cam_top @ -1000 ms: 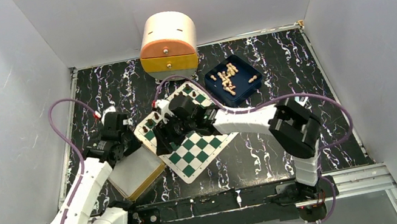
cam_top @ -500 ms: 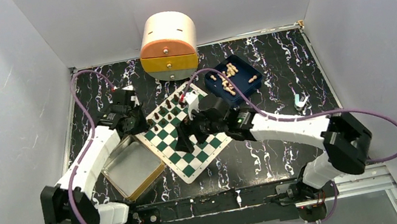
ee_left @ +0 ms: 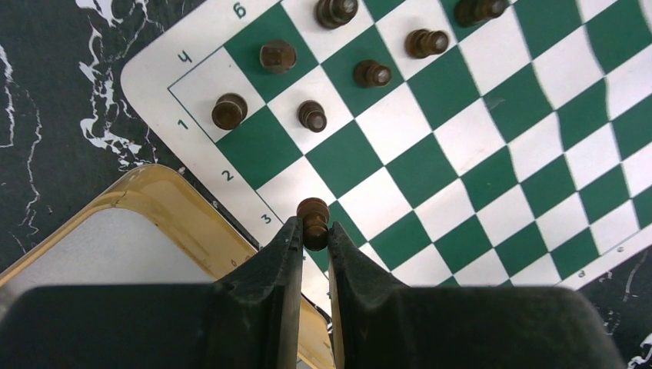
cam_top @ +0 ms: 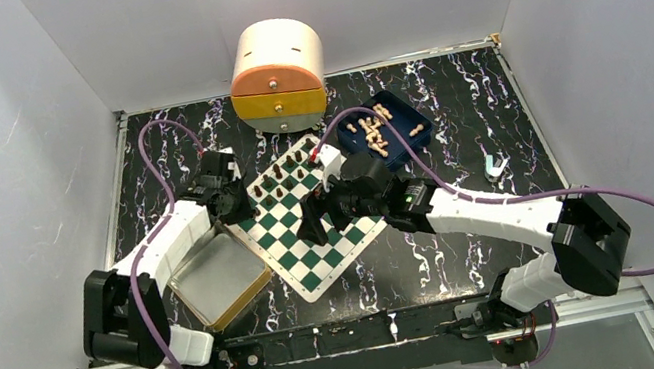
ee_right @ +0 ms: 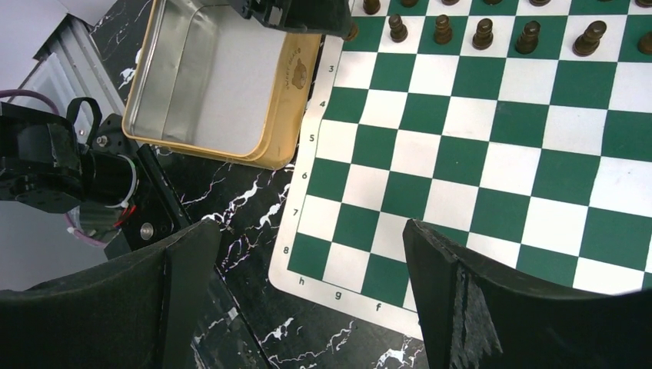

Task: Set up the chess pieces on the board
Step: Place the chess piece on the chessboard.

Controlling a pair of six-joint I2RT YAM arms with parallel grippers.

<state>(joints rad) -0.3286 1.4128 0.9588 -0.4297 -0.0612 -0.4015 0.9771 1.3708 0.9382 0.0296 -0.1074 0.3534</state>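
We see the left end effector (ee_left: 314, 232) clamped on what looks like a dark pawn (ee_left: 312, 209) over the edge of the board (ee_left: 477, 138), held upright to join the standing chess pieces (ee_left: 311, 115), while the right end effector (ee_right: 311, 238) hovers spread wide, empty.

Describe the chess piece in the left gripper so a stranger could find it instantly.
Find the green-and-white board, then its edge beside the tan-rimmed tray, by the printed 3. There the dark piece sits pinched in the left gripper, the only one held; the other pieces stand free.
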